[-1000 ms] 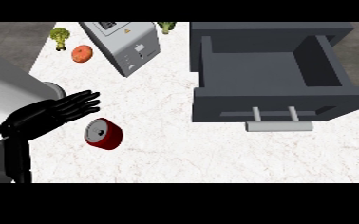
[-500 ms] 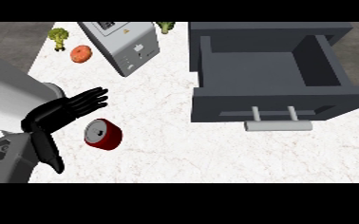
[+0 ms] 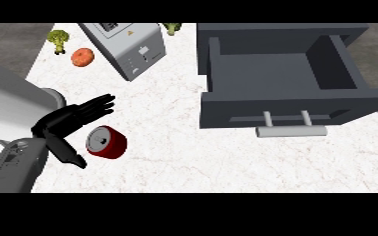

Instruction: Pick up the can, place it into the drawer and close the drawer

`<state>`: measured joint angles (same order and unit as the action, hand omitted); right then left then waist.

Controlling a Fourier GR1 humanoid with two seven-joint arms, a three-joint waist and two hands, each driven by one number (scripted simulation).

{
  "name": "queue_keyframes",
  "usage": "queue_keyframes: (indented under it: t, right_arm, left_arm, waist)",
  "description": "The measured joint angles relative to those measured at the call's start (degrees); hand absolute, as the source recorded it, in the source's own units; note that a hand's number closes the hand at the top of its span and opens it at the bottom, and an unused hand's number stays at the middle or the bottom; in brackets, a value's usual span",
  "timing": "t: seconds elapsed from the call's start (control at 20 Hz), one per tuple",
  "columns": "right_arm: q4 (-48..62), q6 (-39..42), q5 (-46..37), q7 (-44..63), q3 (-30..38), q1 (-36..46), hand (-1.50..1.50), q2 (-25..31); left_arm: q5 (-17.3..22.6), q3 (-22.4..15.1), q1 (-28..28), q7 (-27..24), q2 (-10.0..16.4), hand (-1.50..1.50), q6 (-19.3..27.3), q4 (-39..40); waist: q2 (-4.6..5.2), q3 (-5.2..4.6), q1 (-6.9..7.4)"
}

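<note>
1. Here's the left hand (image 3: 65, 122), black, coming in from the view's lower left on its grey forearm (image 3: 18, 164), low over the white marbled tabletop (image 3: 173, 150).
2. Its fingers (image 3: 94, 107) are straight and fanned a little apart, pointing up and to the right. The thumb (image 3: 68, 155) juts the other way, down towards the lower edge.
3. The red can (image 3: 108, 143) stands upright on the tabletop, grey lid end up.
4. The can sits right in the open gap between thumb and fingers, just beside the palm. Nothing is curled round it, and whether the thumb touches its rim I cannot tell.
5. Over on the view's right is the dark grey drawer (image 3: 284, 77), pulled open, its hollow facing up.
6. The drawer's front panel faces the lower edge and carries a pale bar handle (image 3: 290, 131) on two short posts.
7. Drawer and can are well apart, with a wide stretch of tabletop between them.
8. At upper left, a grey boxy appliance (image 3: 127, 49) stands at a slant, its small control panel showing.
9. Left of it lies a round orange-red fruit (image 3: 82, 57), and above that a broccoli floret (image 3: 57, 39).
10. A second floret (image 3: 172, 28) peeks out at the appliance's upper right corner.
11. The right hand shows nowhere in this view.
</note>
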<state>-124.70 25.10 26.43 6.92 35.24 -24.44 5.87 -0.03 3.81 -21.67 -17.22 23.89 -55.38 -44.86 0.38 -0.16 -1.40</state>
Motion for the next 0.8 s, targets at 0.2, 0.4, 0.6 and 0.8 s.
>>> queue_keyframes:
  t: [0.2, 0.4, 0.6, 0.8]
  right_arm:
    - [1.2, 1.7, 0.2, -1.2, 0.7, -0.9, -1.5, -0.6]
    - [1.4, 1.4, 0.8, -0.2, 1.4, 0.1, -1.5, 0.1]
    - [0.0, 1.2, 1.7, 1.1, 1.6, -0.1, -1.5, 0.1]
    - [-0.5, 1.7, 3.6, 1.6, 2.9, -0.9, -1.5, 0.5]
  left_arm:
    - [-3.5, -2.1, -1.1, -4.3, -0.2, -1.5, 2.8, 4.6]
    - [-5.6, -4.0, -1.5, -7.7, -0.7, -1.5, 5.3, 7.8]
    - [-6.9, -6.0, -2.0, -10.2, -1.1, -1.5, 7.0, 10.8]
    - [-7.5, -7.6, -2.5, -11.8, -2.2, -1.5, 8.4, 13.7]
  waist:
    - [0.08, -0.03, -0.38]
    - [0.06, -0.02, -0.2]
    - [0.08, -0.04, -0.34]
    - [0.0, 0.05, -0.56]
